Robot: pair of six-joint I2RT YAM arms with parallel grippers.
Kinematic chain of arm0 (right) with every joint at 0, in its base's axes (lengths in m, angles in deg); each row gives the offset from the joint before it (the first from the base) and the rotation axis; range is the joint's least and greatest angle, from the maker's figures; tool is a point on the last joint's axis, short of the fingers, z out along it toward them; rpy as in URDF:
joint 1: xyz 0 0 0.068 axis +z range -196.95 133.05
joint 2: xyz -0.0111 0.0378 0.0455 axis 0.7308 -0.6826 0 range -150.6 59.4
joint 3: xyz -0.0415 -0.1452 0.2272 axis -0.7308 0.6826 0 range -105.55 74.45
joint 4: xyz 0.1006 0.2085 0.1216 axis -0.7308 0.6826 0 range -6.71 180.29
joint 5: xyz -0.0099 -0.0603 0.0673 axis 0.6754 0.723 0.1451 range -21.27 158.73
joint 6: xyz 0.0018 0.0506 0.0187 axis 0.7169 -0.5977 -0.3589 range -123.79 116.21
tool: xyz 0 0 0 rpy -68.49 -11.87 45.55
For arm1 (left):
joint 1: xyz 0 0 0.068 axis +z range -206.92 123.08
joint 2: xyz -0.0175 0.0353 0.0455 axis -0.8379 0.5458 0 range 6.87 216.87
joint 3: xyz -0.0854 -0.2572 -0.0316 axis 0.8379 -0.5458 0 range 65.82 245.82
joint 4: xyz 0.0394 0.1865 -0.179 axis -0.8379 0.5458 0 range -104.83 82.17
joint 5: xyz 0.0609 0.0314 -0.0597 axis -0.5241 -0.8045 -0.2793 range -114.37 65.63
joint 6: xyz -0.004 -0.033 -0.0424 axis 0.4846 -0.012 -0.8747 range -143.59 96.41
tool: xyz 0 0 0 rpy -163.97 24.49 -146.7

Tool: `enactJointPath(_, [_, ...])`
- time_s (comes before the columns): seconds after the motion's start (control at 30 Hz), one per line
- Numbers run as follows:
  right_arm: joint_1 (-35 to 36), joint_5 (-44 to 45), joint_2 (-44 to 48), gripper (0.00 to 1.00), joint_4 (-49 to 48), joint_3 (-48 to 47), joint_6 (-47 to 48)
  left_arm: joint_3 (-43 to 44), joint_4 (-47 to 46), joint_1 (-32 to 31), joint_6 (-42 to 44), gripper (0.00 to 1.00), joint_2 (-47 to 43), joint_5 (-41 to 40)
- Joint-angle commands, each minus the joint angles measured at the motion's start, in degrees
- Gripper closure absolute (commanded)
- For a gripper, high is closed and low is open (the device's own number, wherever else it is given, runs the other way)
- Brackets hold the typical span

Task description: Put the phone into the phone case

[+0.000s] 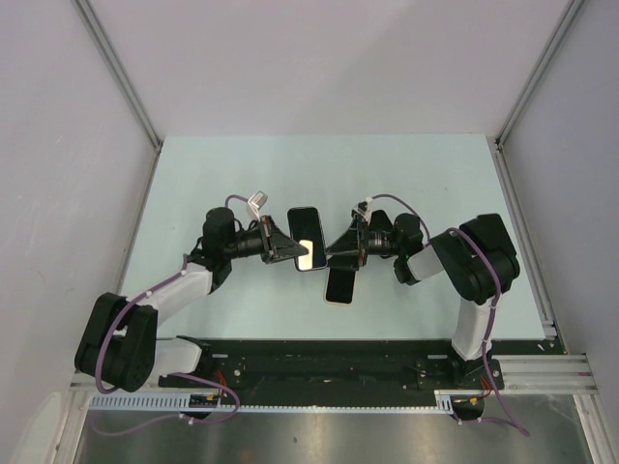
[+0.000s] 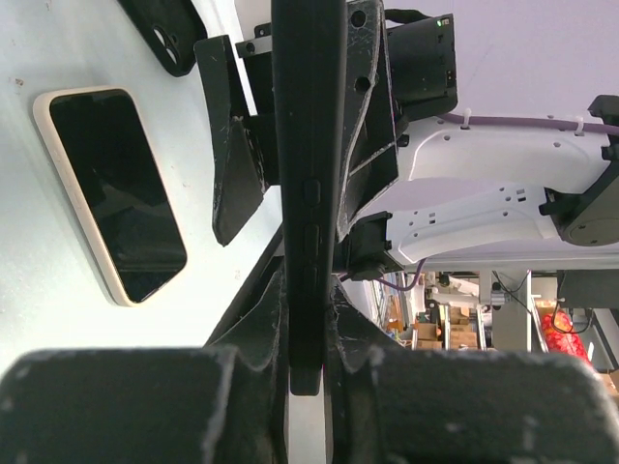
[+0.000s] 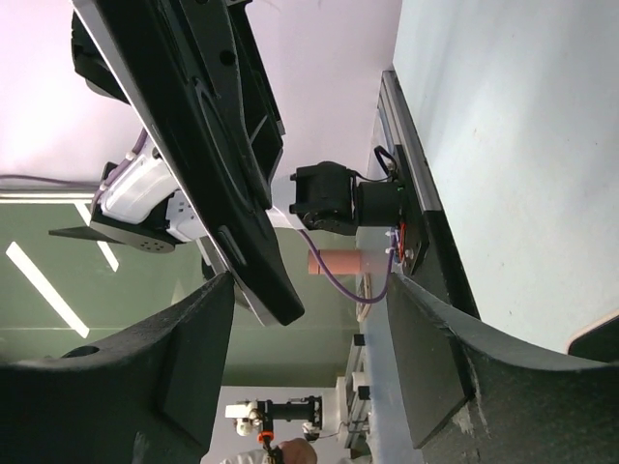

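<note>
Phone (image 1: 308, 228) hangs level above the table (image 1: 213, 184), just behind and left of the cream-rimmed handset (image 1: 338, 290) (a spare, I judge). Left of that handset, the left claw (image 1: 293, 253) is clamped on the phone's near end. Over the handset's far end, the right claw (image 1: 340, 250) stands spread wider than the phone. This looks like a hand-over. Next the right claw should back clear and the phone be lined up over the black phone case (image 2: 166, 34) beyond the handset. It shows a slim black edge, two side buttons and a glossy face.
</note>
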Motion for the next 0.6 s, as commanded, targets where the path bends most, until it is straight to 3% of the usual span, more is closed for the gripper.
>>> enactJointPath(0.0, [0.98, -0.19, 2.71, 0.33, -16.09, -0.09, 1.49, 2.37, -3.79, 0.15, -0.61, 1.0, -1.87, 0.81])
enactJointPath(0.4, [4.32, 2.27, 6.05, 0.52, -16.36, 0.34, 0.88, 2.11, -2.74, 0.24, -0.52, 1.0, -1.17, 0.11])
enactJointPath(0.47, [4.41, 2.88, 7.19, 0.66, -16.36, 0.52, 0.44, 2.37, -1.95, 0.33, 0.01, 1.0, -0.9, -0.42])
enactJointPath(0.57, [3.88, 5.17, 9.03, 0.89, -16.36, 1.84, -0.97, 5.34, 9.97, 0.68, 6.57, 1.0, -0.73, -6.01])
